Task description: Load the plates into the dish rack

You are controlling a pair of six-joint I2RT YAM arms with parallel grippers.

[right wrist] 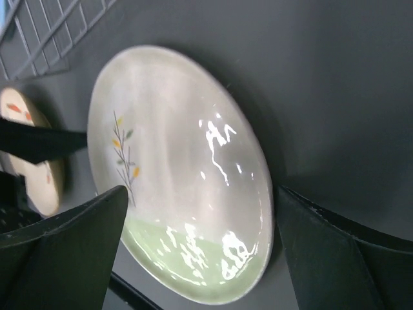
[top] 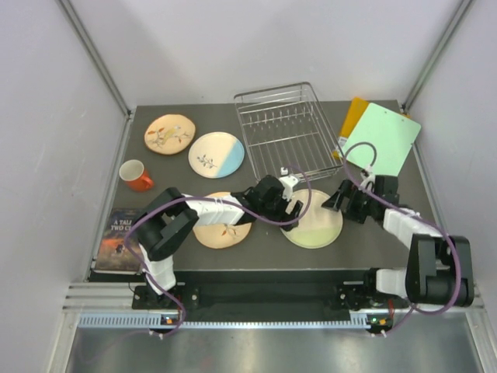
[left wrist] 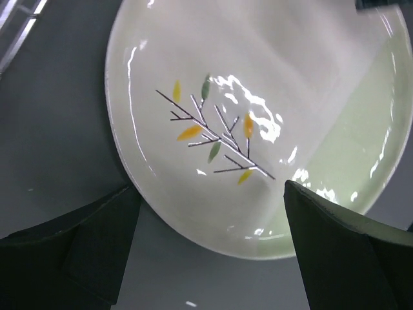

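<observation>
The cream and pale green plate with a leaf sprig lies on the dark table near the front. My left gripper is open at its left rim, with the plate between the spread fingers. My right gripper is open at its right rim, with the plate between the spread fingers. A tan plate lies partly under my left arm. Another tan plate and the white-and-blue plate lie at the back left. The wire dish rack stands empty at the back.
A red cup stands at the left. A book lies at the front left corner. A green board lies over an orange board to the right of the rack. Rack wires show in the right wrist view.
</observation>
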